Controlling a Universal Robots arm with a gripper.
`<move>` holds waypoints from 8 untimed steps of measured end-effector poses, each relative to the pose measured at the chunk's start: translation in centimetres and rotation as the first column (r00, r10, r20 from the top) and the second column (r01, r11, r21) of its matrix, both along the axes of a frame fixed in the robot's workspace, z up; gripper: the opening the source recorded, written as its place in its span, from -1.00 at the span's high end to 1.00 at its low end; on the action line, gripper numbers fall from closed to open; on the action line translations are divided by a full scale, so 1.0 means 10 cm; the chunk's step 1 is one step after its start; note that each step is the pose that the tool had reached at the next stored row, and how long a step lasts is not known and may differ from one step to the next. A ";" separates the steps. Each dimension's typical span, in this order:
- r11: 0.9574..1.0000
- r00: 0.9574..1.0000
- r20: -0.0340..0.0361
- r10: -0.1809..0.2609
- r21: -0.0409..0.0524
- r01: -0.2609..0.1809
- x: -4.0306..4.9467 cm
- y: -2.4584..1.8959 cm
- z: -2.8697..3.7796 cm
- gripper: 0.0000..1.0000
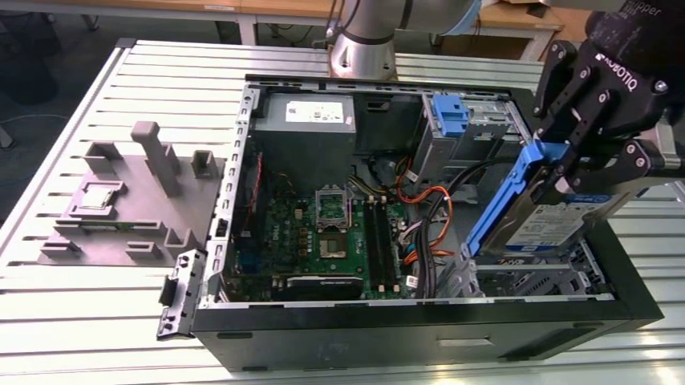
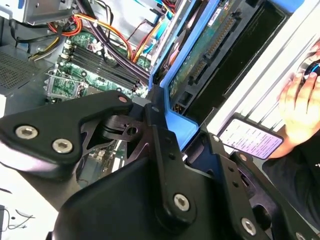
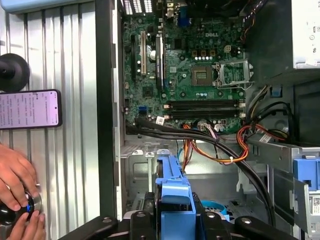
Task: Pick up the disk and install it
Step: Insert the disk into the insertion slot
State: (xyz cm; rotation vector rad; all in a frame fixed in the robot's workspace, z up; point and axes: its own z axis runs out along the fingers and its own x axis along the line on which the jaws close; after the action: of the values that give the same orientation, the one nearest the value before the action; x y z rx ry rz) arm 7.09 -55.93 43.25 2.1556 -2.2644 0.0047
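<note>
Exterior view: a slatted metal counter point(image 1: 107, 313) carries an open computer case point(image 1: 428, 337), with a grey fixture block point(image 1: 118, 208) at the exterior view's left (wooden desks point(image 1: 192, 6) stand behind). The claw point(image 1: 580, 167) is clamped on the upper end of the disk point(image 1: 548, 224), over the case's corner at the exterior view's right. The disk's long axis slants steeply, lower end pointing down into the case.

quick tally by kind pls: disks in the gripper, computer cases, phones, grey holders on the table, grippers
disk: 1
computer case: 1
phone: 1
grey holder: 1
gripper, shut on the disk: 1
total: 5
</note>
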 end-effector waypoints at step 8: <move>1.000 1.000 0.000 0.000 0.002 0.000 0.003 -0.006 -0.037 0.27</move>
State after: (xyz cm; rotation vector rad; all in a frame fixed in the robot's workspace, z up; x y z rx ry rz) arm 7.12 -55.99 42.88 2.1564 -2.2654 0.0030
